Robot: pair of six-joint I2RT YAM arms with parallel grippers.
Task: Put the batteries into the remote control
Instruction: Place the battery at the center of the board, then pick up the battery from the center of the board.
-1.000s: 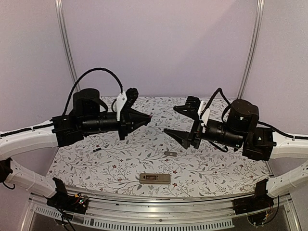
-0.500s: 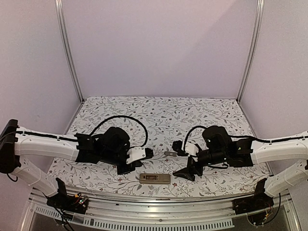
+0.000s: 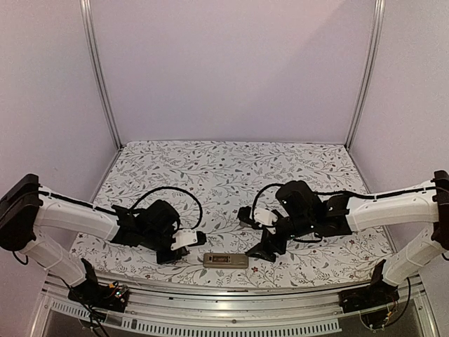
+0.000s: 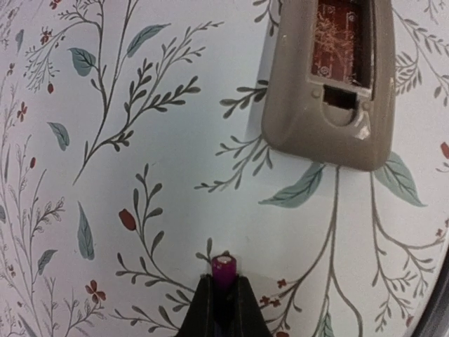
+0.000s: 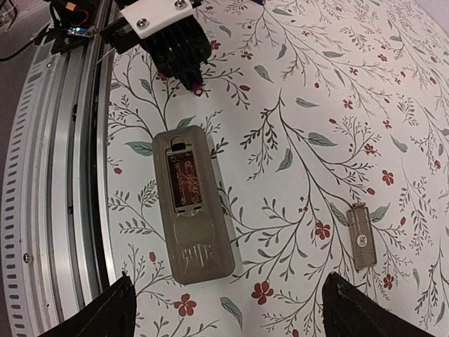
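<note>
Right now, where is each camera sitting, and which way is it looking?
Top: above and behind the arms, looking down at the table; both arms, the left gripper and the right gripper show.
Left wrist: on the left arm, looking down at the remote; its fingers pinch a battery.
Right wrist: on the right arm, looking down toward the rail; its open fingers show.
Shared: all three see the remote; the right wrist also sees the left gripper with the battery.

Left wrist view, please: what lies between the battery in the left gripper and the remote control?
Only bare flowered tabletop; nothing lies between the battery and the remote control. The left wrist view shows it.
</note>
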